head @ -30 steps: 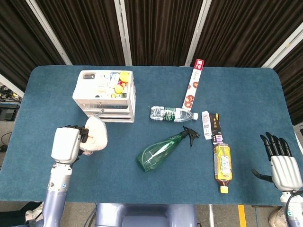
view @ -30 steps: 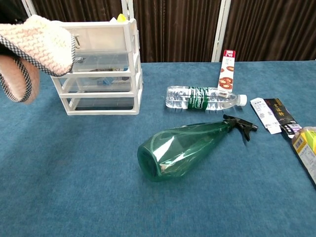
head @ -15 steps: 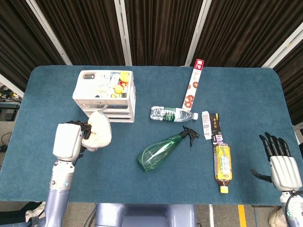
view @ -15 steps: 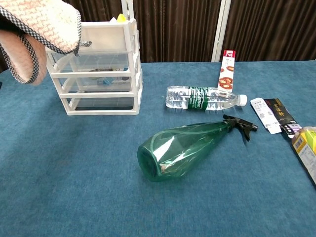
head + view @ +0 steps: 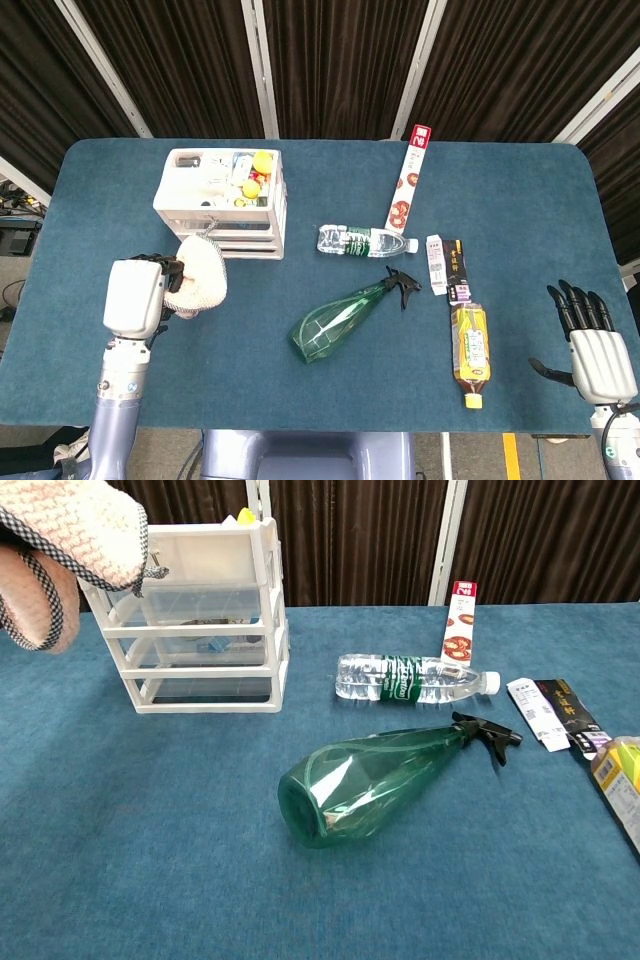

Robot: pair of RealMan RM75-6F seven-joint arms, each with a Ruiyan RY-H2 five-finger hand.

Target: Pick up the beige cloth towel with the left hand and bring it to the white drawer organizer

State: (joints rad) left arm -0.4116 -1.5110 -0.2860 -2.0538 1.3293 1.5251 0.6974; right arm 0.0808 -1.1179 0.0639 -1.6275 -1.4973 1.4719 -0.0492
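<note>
My left hand (image 5: 137,295) grips the beige cloth towel (image 5: 197,276), bunched up and lifted off the table just in front of the white drawer organizer (image 5: 222,202). In the chest view the beige cloth towel (image 5: 70,540) hangs at the top left, overlapping the front left corner of the white drawer organizer (image 5: 205,620); the hand itself is out of that frame. My right hand (image 5: 596,350) hovers at the table's front right edge, fingers spread, holding nothing.
A green spray bottle (image 5: 345,317) lies mid-table, a clear water bottle (image 5: 366,241) behind it. A tall red-and-white box (image 5: 408,178), a small carton (image 5: 436,264), a dark packet (image 5: 458,271) and a yellow drink bottle (image 5: 470,347) lie to the right.
The left hand with the towel shifted slightly right and toward the organizer, then back left a little. The right hand stayed still.
</note>
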